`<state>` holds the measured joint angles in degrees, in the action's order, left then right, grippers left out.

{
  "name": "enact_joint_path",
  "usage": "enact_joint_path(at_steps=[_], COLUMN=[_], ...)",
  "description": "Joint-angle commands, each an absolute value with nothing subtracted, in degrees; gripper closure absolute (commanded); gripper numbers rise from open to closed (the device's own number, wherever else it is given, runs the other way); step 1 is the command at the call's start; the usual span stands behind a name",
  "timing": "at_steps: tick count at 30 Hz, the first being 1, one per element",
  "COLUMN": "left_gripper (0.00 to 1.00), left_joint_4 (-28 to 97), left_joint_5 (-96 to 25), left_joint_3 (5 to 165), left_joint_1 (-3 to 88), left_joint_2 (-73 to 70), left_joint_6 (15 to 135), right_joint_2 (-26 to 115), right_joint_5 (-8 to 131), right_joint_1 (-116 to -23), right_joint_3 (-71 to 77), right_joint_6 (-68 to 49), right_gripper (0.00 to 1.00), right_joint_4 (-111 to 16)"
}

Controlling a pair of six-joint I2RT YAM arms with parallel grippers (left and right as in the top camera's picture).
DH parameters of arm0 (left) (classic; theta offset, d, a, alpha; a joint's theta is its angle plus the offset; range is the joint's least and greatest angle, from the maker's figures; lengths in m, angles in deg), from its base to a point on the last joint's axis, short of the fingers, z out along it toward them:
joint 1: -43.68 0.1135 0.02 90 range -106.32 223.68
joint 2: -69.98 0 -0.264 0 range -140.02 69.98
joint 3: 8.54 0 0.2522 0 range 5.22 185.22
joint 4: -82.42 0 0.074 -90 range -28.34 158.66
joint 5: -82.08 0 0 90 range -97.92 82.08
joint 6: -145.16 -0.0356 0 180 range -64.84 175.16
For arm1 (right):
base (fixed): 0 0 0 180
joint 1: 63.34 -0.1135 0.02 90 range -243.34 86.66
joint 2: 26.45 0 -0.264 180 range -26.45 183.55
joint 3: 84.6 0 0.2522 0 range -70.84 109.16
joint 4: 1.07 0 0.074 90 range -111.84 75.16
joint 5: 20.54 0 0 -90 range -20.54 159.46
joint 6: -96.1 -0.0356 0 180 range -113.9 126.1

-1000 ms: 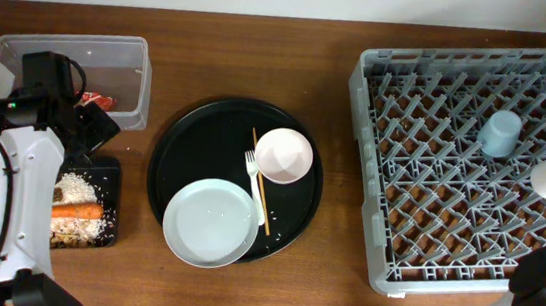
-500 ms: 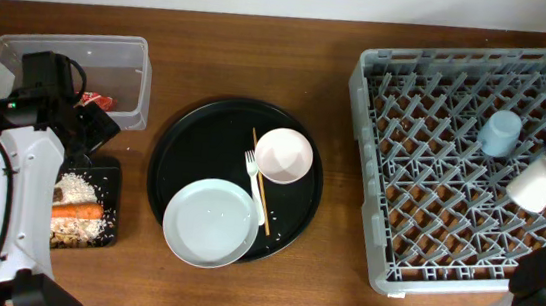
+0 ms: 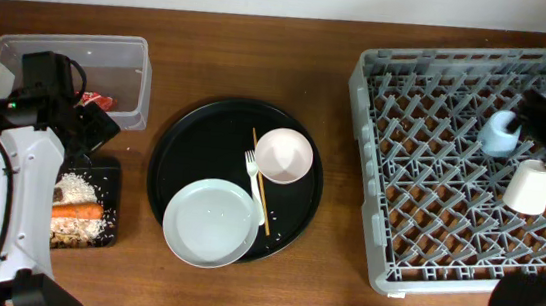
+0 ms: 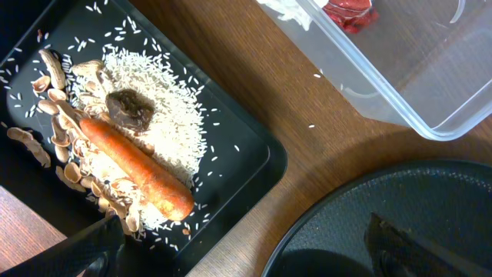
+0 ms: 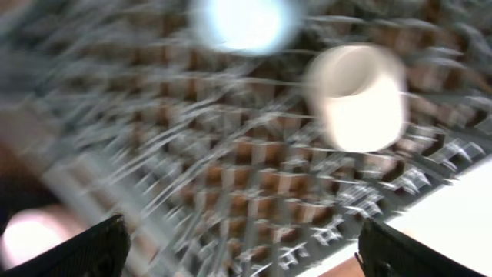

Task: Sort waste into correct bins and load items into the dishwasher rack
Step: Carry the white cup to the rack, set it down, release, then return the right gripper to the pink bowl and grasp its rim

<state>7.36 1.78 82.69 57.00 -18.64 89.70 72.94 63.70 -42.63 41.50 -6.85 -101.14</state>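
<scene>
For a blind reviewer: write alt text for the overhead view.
A grey dishwasher rack on the right holds a light blue cup and a cream cup. A round black tray at centre carries a white plate, pink bowl, fork and chopsticks.

- Motion blur smears the dishwasher rack (image 5: 231,173) pegs, the small cream cup (image 5: 355,96) and the light blue cup (image 5: 242,21).
- The left arm (image 3: 19,184) hides part of the shallow black tray (image 3: 112,186).
- The picture edge crops the red wrapper (image 4: 350,14).
</scene>
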Motion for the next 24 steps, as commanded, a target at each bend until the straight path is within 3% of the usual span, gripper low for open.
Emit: enact_joint_path(at_steps=[1, 6, 10, 14, 24], left_gripper=[0.01, 0.01, 0.01, 0.01, 0.01], left_joint_4=[7.3, 7.3, 7.3, 7.3, 7.3], left_joint_5=[2.0, 2.0, 2.0, 2.0, 2.0], left_joint_3=[83.1, 83.1, 83.1, 83.1, 83.1], left_joint_1=[57.2, 57.2, 57.2, 57.2, 57.2], left_joint_2=[-18.7, -18.7, -18.7, -18.7, -18.7], left_joint_6=[90.3, 90.3, 90.3, 90.3, 90.3], right_joint_2=[71.4, 73.4, 77.2, 83.2, 96.0], right_joint_5=[59.1, 60.3, 60.6, 61.2, 67.2], right_joint_1=[-53.7, -71.4, -82.8, -90.8, -100.5], right_joint_3=[41.6, 39.0, 36.2, 34.8, 34.8], right_joint_6=[-3.4, -0.1, -0.3, -2.2, -6.6], right_gripper=[0.07, 0.22, 0.47, 0.53, 0.52], right_joint_4=[-101.4, -96.0, -90.3, -84.8, -76.6])
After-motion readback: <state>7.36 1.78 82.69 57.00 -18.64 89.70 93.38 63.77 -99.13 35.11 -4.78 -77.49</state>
